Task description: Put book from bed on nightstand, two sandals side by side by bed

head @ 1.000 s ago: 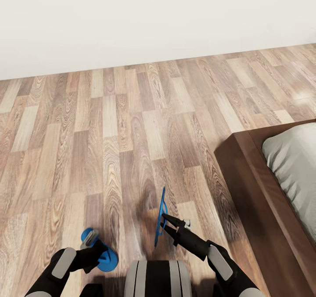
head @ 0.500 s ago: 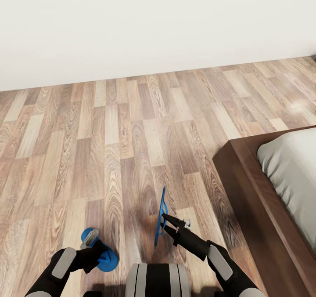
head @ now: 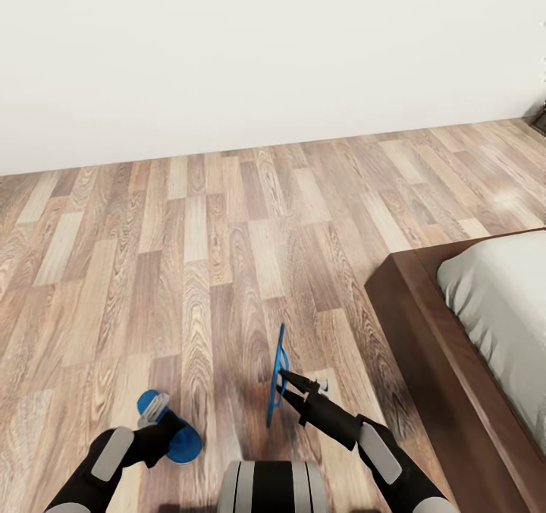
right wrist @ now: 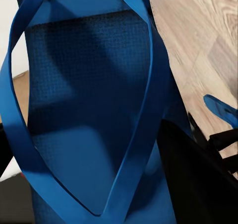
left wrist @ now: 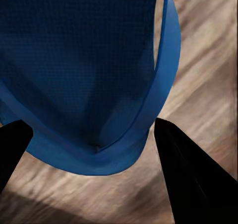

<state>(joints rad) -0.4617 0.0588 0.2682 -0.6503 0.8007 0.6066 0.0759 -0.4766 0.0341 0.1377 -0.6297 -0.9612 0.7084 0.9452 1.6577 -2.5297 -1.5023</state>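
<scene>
Both claws carry flat bright-blue flip-flops: the right gripper (head: pixel 288 382) pinches its sandal (head: pixel 277 372) on edge, long axis running away from the robot, nearer the dark-framed bed (head: pixel 425 346); the left gripper (head: pixel 163 431) clamps the other sandal (head: pixel 180 441) farther from it.

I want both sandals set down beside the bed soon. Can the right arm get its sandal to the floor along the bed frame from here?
Probably yes. The right gripper holds its sandal on edge, with bare floor between it and the bed frame.
</scene>
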